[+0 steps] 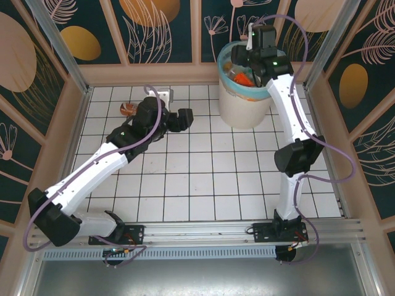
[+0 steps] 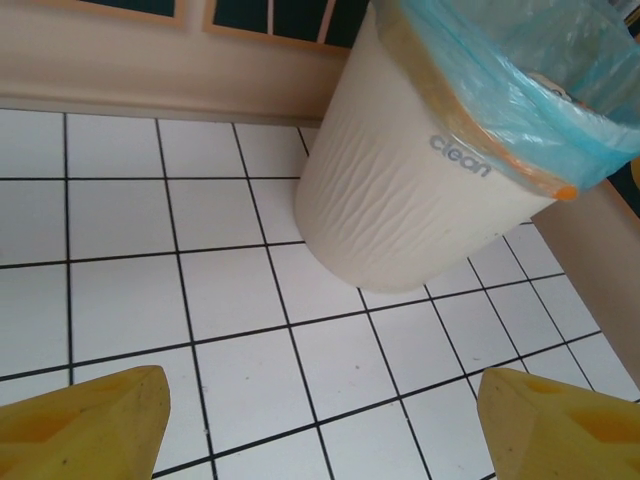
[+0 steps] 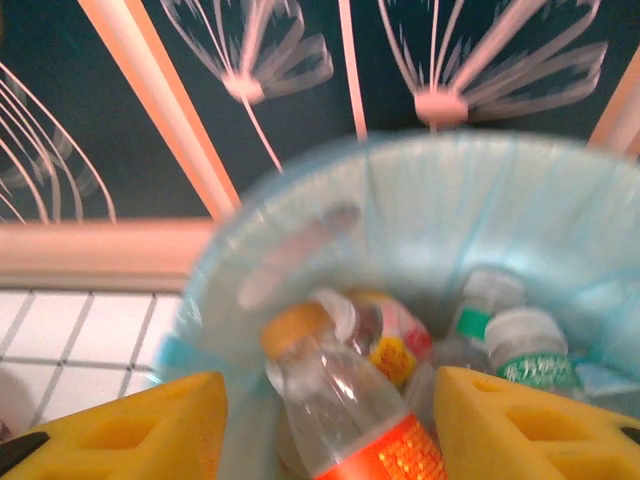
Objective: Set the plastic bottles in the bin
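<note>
The white bin [image 1: 244, 108] with its light blue liner stands at the back right of the tiled floor. My right gripper [image 1: 245, 61] hangs over its mouth. In the right wrist view a clear bottle with an orange cap and orange label [image 3: 350, 410] lies blurred between the yellow fingers of the right gripper [image 3: 330, 385], with a gap on its left side. Beside it in the bin [image 3: 480, 200] lie a green-labelled bottle [image 3: 525, 355] and a red and yellow one [image 3: 395, 345]. A brownish bottle [image 1: 128, 109] lies on the tiles behind my left arm. My left gripper [image 1: 185, 117] [image 2: 320, 385] is open and holds nothing; the bin [image 2: 400, 200] stands ahead of it.
A wooden kerb [image 1: 154, 74] and patterned panels wall the tiled floor at the back and sides. The right arm's elbow [image 1: 296, 157] stands near the right wall. White tiles [image 1: 210, 179] lie between the two arms.
</note>
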Motion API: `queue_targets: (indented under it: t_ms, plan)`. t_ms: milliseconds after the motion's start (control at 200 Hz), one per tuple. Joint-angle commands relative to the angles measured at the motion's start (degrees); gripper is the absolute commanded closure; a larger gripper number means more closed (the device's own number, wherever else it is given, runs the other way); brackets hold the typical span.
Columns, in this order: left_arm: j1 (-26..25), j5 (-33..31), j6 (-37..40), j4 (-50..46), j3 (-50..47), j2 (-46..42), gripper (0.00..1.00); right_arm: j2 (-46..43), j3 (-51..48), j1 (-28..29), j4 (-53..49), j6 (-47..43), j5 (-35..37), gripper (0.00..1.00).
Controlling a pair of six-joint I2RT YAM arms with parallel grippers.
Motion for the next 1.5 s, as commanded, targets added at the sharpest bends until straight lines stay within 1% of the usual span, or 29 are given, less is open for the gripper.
queue_targets:
  t_ms: [0, 80, 150, 180, 240, 295, 375, 450, 520, 561, 626, 741, 861, 996, 1061, 1211, 1336, 1496]
  plan:
    - [-0.09, -5.09, -0.66, -4.18, -1.25, -3.87, 0.19, -4.14, 0.28, 3.82, 0.82, -1.0, 2.69, 0.42]
    - [-0.06, -7.73, -1.8, -6.46, -3.44, -6.55, 0.19, -8.38, -7.24, 8.82, 6.33, -3.75, 4.62, 0.41]
    - [0.13, -9.78, -3.16, -8.45, -6.05, -8.96, 0.19, -12.74, -17.04, 13.24, 14.04, -6.79, 5.26, 0.39]
    - [0.3, -10.06, -3.71, -9.17, -7.25, -9.8, 0.19, -14.31, -21.45, 16.18, 17.93, -7.81, 5.22, 0.39]
    - [1.39, -9.85, -5.11, -10.48, -9.84, -11.29, 0.19, -16.84, -29.03, 20.2, 24.93, -9.39, 4.44, 0.39]
    - [3.85, -8.34, -6.47, -10.76, -12.73, -12.75, 0.19, -17.95, -34.51, 23.18, 30.71, -9.64, 3.19, 0.39]
    - [10.2, -3.22, -8.27, -8.96, -18.75, -15.87, 0.19, -18.0, -40.59, 26.92, 37.76, -9.74, -0.91, 0.39]
    - [16.56, 1.23, -9.2, -6.28, -23.5, -18.66, 0.2, -16.37, -43.25, 29.59, 41.8, -8.25, -1.87, 0.39]
    - [21.35, 4.14, -10.72, -4.41, -26.56, -19.98, 0.19, -13.46, -43.96, 31.84, 43.96, -5.92, -3.09, 0.4]
    - [23.59, 5.16, -11.93, -3.09, -28.52, -20.67, 0.19, -11.63, -43.71, 33.14, 44.63, -4.46, -5.46, 0.4]
    - [27.27, 7.29, -14.29, -0.81, -30.94, -21.62, 0.19, -8.34, -42.15, 35.35, 44.29, -3.78, -7.66, 0.4]
    - [32.52, 10.04, -19.47, 3.17, -34.57, -22.97, 0.19, -3.64, -38.47, 39.05, 41.09, -4.03, -7.25, 0.41]
    - [36.91, 12.54, -25.61, 7.08, -38.42, -25.13, 0.18, -2.54, -38.29, 40.85, 40.2, -3.31, -7.48, 0.41]
    - [41.15, 15.1, -31.09, 9.96, -42.61, -27.32, 0.18, -5.13, -43.01, 41.17, 42.69, -1.86, -7.93, 0.41]
    - [42.48, 15.37, -33.04, 10.65, -44.34, -28.12, 0.18, -6.51, -45.66, 41.15, 44.06, -1.74, -7.83, 0.41]
    - [44.01, 13.56, -36.57, 9.78, -47.14, -30.71, 0.18, -8.01, -47.87, 41.18, 44.05, -1.66, -7.48, 0.41]
    - [44.86, 14.08, -39.81, 10.45, -50.22, -32.31, 0.18, -8.58, -48.91, 41.17, 44.27, -1.15, -7.74, 0.41]
    - [45.27, 15.18, -42.81, 14.0, -54.38, -31.48, 0.18, -9.47, -50.5, 41.26, 45.1, 0.08, -8.44, 0.41]
